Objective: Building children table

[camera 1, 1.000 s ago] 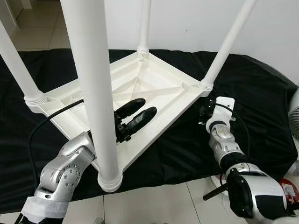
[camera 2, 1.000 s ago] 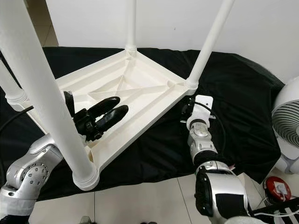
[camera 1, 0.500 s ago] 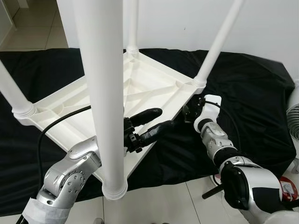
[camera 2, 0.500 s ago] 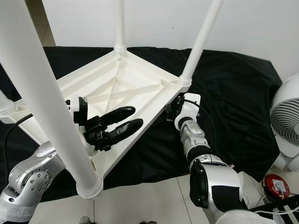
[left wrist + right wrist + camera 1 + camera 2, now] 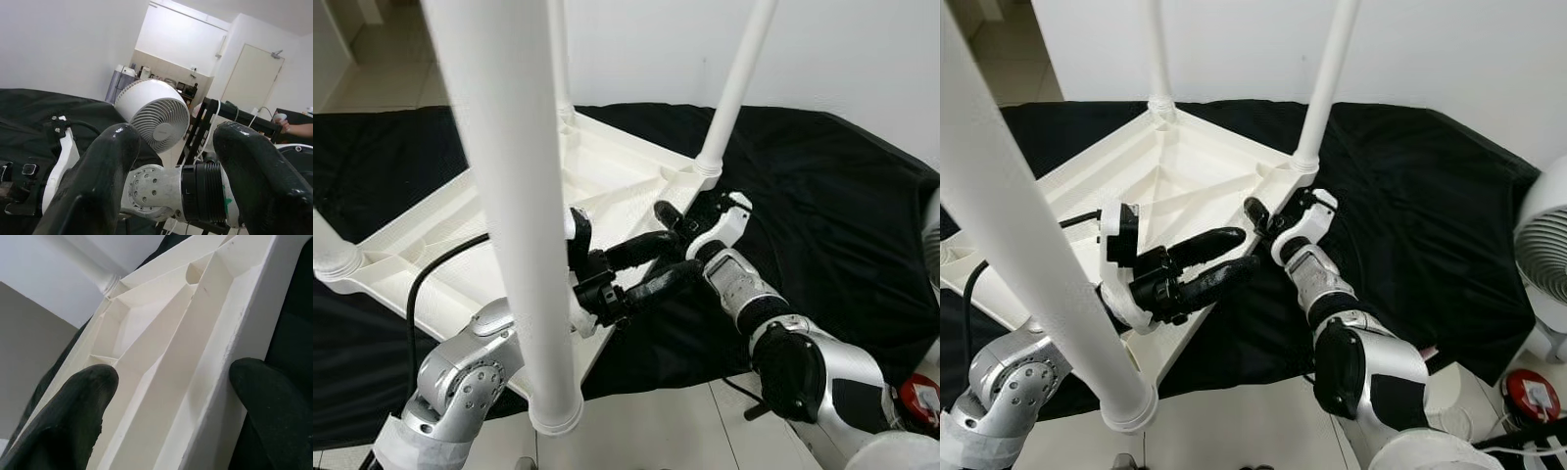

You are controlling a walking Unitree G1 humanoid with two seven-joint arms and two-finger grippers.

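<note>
The white children's table [image 5: 607,166] lies upside down on a black cloth [image 5: 822,186], its legs pointing up. The near leg [image 5: 514,245] stands close in front of me. My left gripper [image 5: 688,253] reaches across the table's near right edge, open and holding nothing. In the left wrist view its fingers [image 5: 98,191] frame my right forearm. My right gripper [image 5: 1263,217] sits at that same edge, just below the right leg [image 5: 734,88]. It is open, and the right wrist view has its fingertips [image 5: 83,396] on either side of the table's rim [image 5: 220,333].
A white fan [image 5: 1549,264] stands at the far right beside the cloth, with a red object [image 5: 1530,397] on the tiled floor [image 5: 685,431] near it. A white wall rises behind the table. A person's hand [image 5: 299,129] is far off in the left wrist view.
My left gripper has reached right, from inside the table's underside to its right edge. My right gripper has swung in from beside the table onto the rim. The table has shifted too.
</note>
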